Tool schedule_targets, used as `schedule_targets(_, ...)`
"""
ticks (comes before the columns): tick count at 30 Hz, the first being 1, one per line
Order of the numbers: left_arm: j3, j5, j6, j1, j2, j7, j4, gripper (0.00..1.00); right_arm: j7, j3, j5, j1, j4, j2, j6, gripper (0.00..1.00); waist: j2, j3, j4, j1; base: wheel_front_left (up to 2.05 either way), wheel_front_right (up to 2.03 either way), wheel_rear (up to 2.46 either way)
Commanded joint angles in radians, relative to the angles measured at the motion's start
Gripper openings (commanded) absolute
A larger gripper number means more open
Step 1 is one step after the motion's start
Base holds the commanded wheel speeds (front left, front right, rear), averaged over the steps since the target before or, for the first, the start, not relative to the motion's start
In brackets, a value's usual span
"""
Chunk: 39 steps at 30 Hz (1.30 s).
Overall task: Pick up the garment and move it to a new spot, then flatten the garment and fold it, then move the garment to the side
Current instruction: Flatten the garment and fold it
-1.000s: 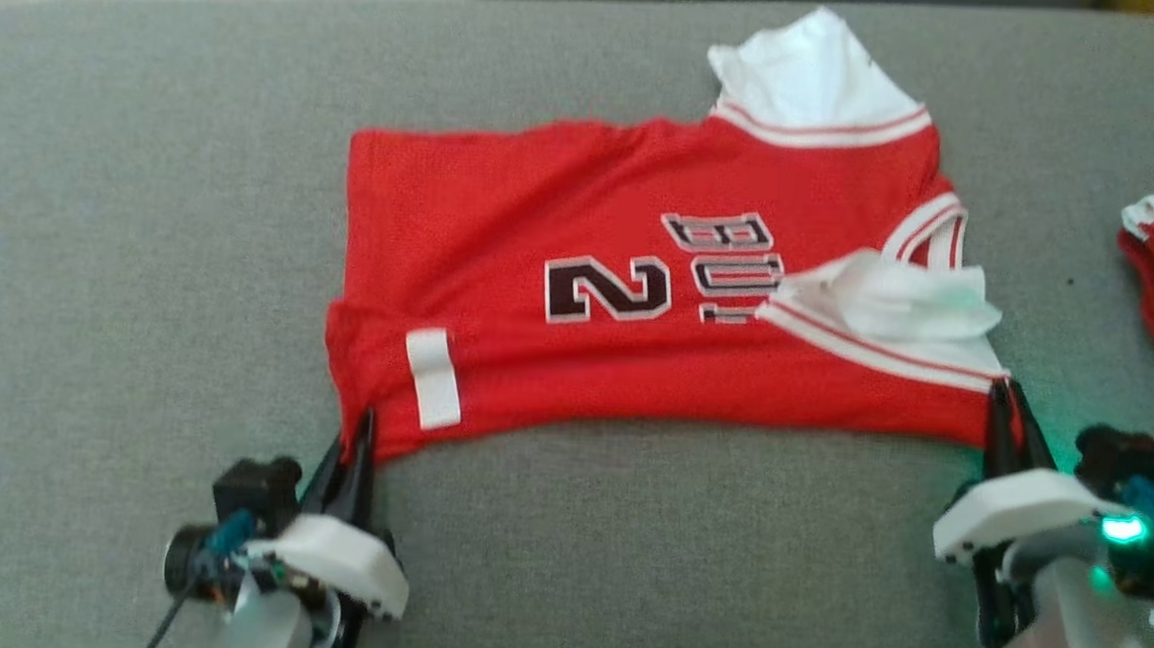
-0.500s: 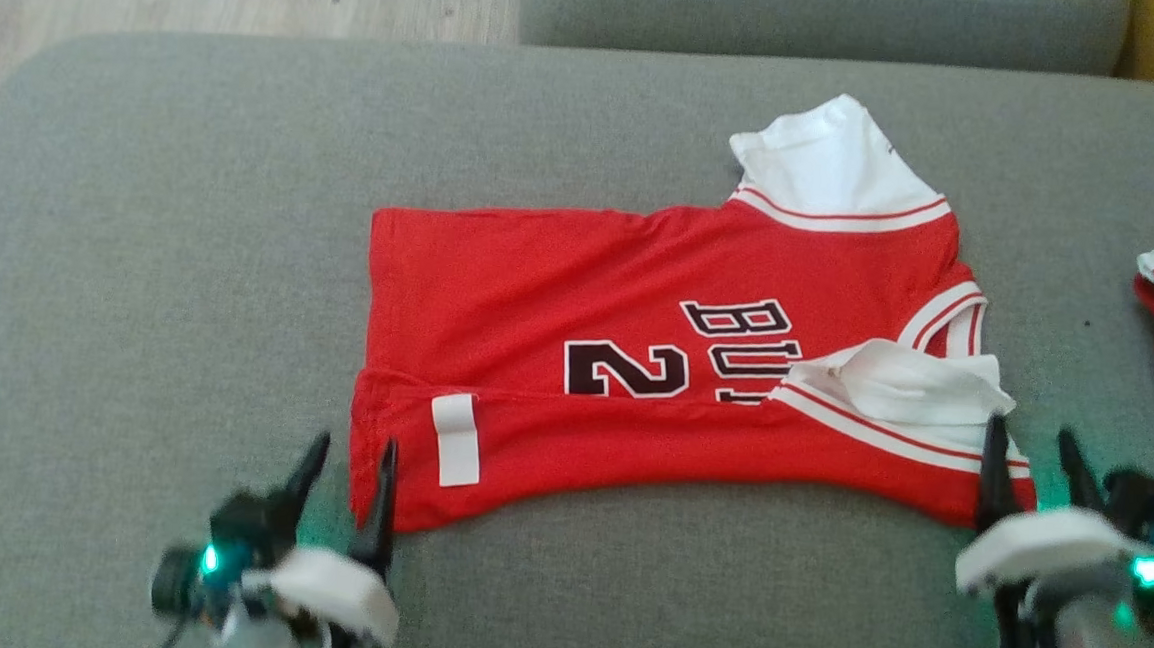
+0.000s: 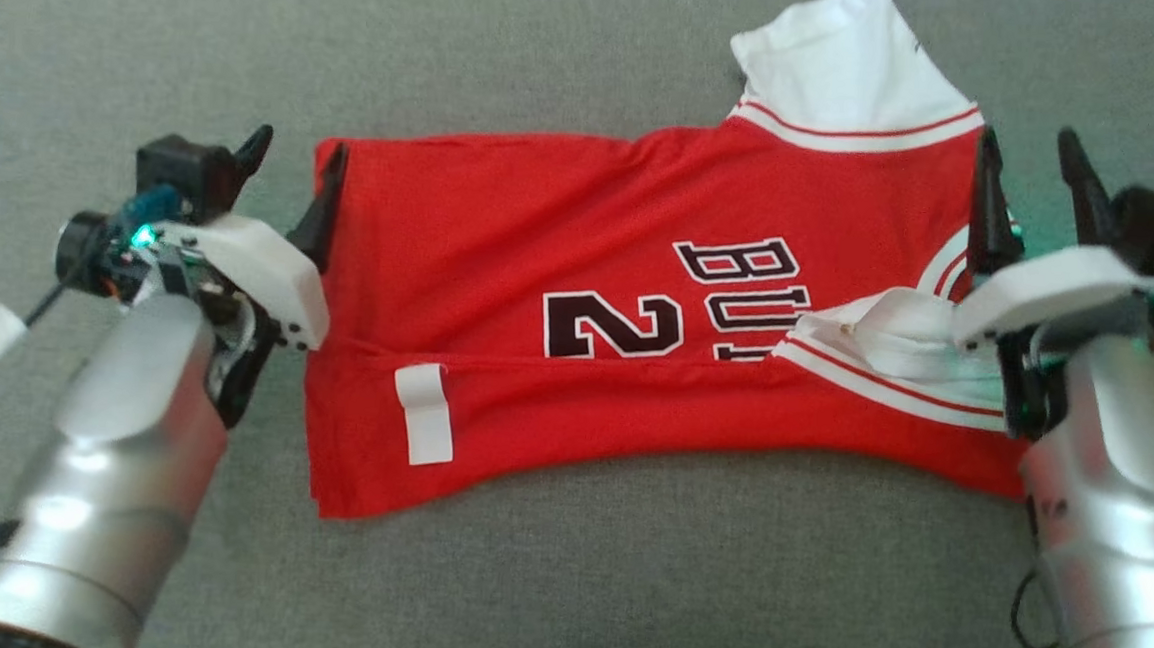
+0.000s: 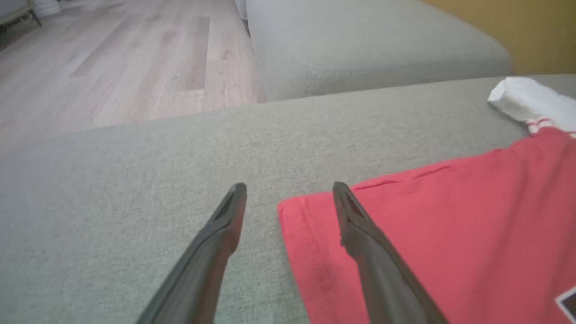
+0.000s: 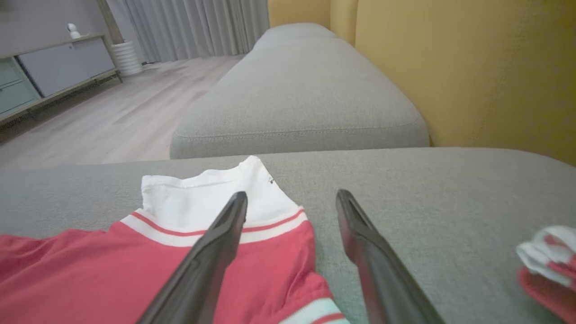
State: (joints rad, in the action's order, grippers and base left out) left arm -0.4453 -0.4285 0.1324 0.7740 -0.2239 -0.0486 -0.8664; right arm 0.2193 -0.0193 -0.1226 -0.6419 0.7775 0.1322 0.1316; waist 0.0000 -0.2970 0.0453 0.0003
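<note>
The garment [image 3: 561, 253], a red jersey with white sleeves and black lettering, lies spread on the grey cushion [image 3: 561, 584]. Its near long edge is folded over onto itself, with a white label [image 3: 426, 413] showing. At the far left corner my left gripper [image 3: 297, 147] stands open; in the left wrist view [image 4: 290, 186] its right finger lies over the red corner [image 4: 450, 216] and its left finger over bare cushion. Open too, my right gripper [image 3: 1029, 141] is at the far right corner. Its left finger [image 5: 216, 252] is over the white sleeve [image 5: 189, 198], its right finger over the cushion.
Another red and white cloth [image 5: 549, 265] lies on the cushion to the right of my right gripper. A second grey cushion [image 5: 292, 90] stands beyond, with a yellow backrest [image 5: 495, 67] on the right. Wooden floor [image 4: 112, 67] lies past the cushion's far left edge.
Both grippers opened and let go of the garment's near edge, which now lies folded over. Both arms then moved forward to the far corners. The head camera has shifted too.
</note>
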Motion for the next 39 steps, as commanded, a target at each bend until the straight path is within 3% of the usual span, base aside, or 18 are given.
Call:
schedule_targets(1,-0.004,-0.041,-0.002,0.051,-0.061,0.016,0.015,1.00,0.002,0.034,0.003,-0.042,-0.016,0.006,-0.001,1.00,0.0000,-0.037,-0.010,-0.0003,0.00,0.00,0.00)
schedule_targets(7,-0.086,-0.163,-0.002,0.099,-0.093,0.030,-0.001,1.00,0.004,0.081,0.005,-0.114,0.011,0.016,-0.001,1.00,0.0000,-0.080,-0.013,-0.0003,0.00,0.00,0.00)
schedule_targets(16,-0.220,-0.348,-0.002,0.135,-0.088,0.036,0.012,1.00,-0.071,0.173,0.027,-0.273,0.079,0.060,-0.001,1.00,0.0000,-0.139,-0.002,-0.0003,0.00,0.00,0.00)
schedule_targets(17,-0.235,-0.359,-0.002,0.141,-0.090,0.031,0.012,0.93,-0.093,0.182,0.028,-0.293,0.092,0.065,-0.001,1.00,0.0000,-0.145,0.003,-0.0003,0.00,0.00,0.00)
schedule_targets(18,-0.249,-0.369,-0.002,0.148,-0.091,0.026,0.011,0.43,-0.112,0.190,0.029,-0.314,0.106,0.072,-0.001,1.00,0.0000,-0.150,0.008,-0.0003,0.00,0.00,0.00)
schedule_targets(19,-0.262,-0.372,-0.002,0.157,-0.095,0.013,0.007,0.00,-0.133,0.202,0.034,-0.334,0.121,0.079,-0.001,1.00,0.0000,-0.155,0.014,-0.0003,0.00,0.00,0.00)
schedule_targets(26,-0.341,-0.391,-0.002,0.231,-0.084,-0.120,-0.006,0.00,-0.301,0.235,0.044,-0.487,0.234,0.123,-0.001,1.00,0.0000,-0.203,0.087,-0.0003,0.00,0.00,0.00)
schedule_targets(39,-0.458,-0.458,-0.002,0.281,-0.041,-0.193,0.007,0.00,-0.366,0.213,0.050,-0.602,0.357,0.158,-0.001,1.00,0.0000,-0.249,0.171,-0.0003,0.00,0.00,0.00)
